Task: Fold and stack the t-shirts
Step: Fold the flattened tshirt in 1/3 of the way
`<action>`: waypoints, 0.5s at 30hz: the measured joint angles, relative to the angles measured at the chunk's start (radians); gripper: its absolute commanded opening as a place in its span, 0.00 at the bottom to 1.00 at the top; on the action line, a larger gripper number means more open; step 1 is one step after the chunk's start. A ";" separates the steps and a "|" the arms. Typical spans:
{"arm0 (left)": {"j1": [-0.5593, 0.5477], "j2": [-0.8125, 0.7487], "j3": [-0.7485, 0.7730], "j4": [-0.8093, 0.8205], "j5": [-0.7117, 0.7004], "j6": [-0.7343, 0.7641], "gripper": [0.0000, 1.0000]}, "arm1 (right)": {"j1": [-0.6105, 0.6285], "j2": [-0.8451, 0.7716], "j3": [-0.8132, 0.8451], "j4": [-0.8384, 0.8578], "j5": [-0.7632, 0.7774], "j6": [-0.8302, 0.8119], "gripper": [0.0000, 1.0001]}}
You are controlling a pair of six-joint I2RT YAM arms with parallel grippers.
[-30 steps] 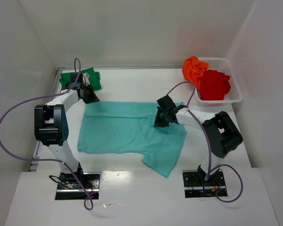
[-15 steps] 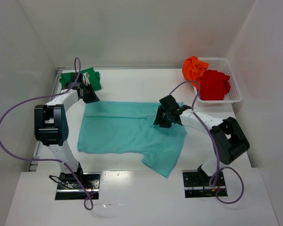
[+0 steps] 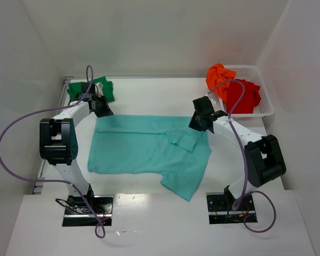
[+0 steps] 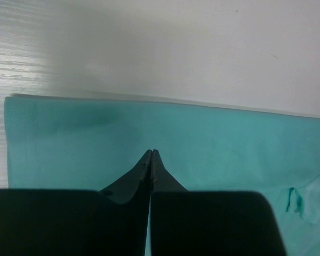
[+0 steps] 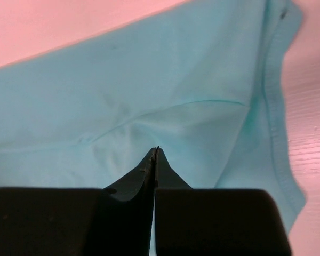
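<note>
Fabric of teal t-shirt (image 3: 144, 146) is lying limp, light, suiting corner pinches at 10 and 2 o'clock; left claw (image 4: 151, 153) and right claw (image 5: 156, 150) are pressing together.

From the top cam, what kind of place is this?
Probably a lab robot cell for cloth folding: white walls, left arm and right arm bolted at the table edge, light teal t-shirt spread flat, white mesh basket holding orange t-shirt and red t-shirt.

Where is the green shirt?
In the top view, the dark green shirt sits at the far left corner of the table, behind the left gripper and the teal shirt.
</note>
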 measured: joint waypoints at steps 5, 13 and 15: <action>-0.010 0.004 0.000 0.001 0.001 0.000 0.00 | -0.034 0.095 0.000 -0.001 0.042 -0.009 0.00; -0.012 0.066 0.008 -0.011 -0.001 -0.001 0.00 | -0.120 0.150 -0.002 -0.001 0.098 -0.012 0.00; -0.012 0.074 0.012 -0.015 -0.003 -0.001 0.00 | -0.147 0.151 -0.003 -0.002 0.107 -0.012 0.00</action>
